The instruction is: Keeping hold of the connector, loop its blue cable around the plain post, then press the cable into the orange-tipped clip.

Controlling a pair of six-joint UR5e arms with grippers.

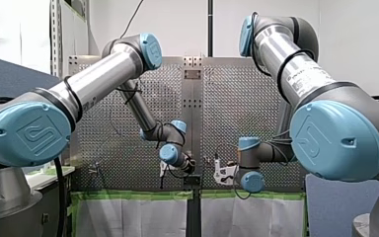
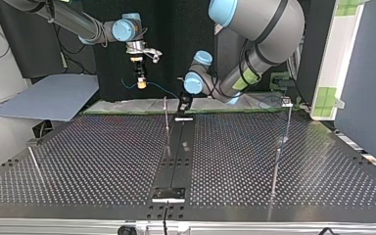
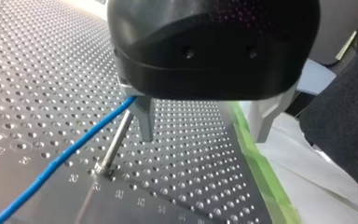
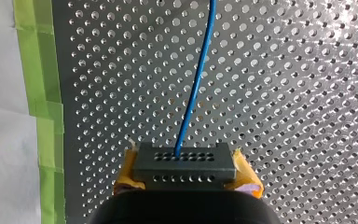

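Observation:
In the right wrist view a grey connector (image 4: pixel 184 164) sits between yellow pads (image 4: pixel 248 181); my right gripper (image 4: pixel 185 183) is shut on it. Its blue cable (image 4: pixel 193 93) runs straight ahead over the perforated table. In the top view my right gripper (image 2: pixel 140 81) hangs above the table's back edge, and the cable (image 2: pixel 157 87) trails toward my left gripper (image 2: pixel 183 105). In the left wrist view my left gripper (image 3: pixel 204 137) stands open with nothing between its metal fingers (image 3: pixel 144 122). The cable (image 3: pixel 70 156) passes outside one finger, beside a plain post (image 3: pixel 116 145). No orange-tipped clip is discernible.
A black rail (image 2: pixel 176 156) runs down the table's middle in the top view. A thin post (image 2: pixel 166 117) stands by it, a taller rod (image 2: pixel 279 142) to its right, another rod (image 2: pixel 34 164) at the left. Green tape (image 3: pixel 256 168) marks the table's edge.

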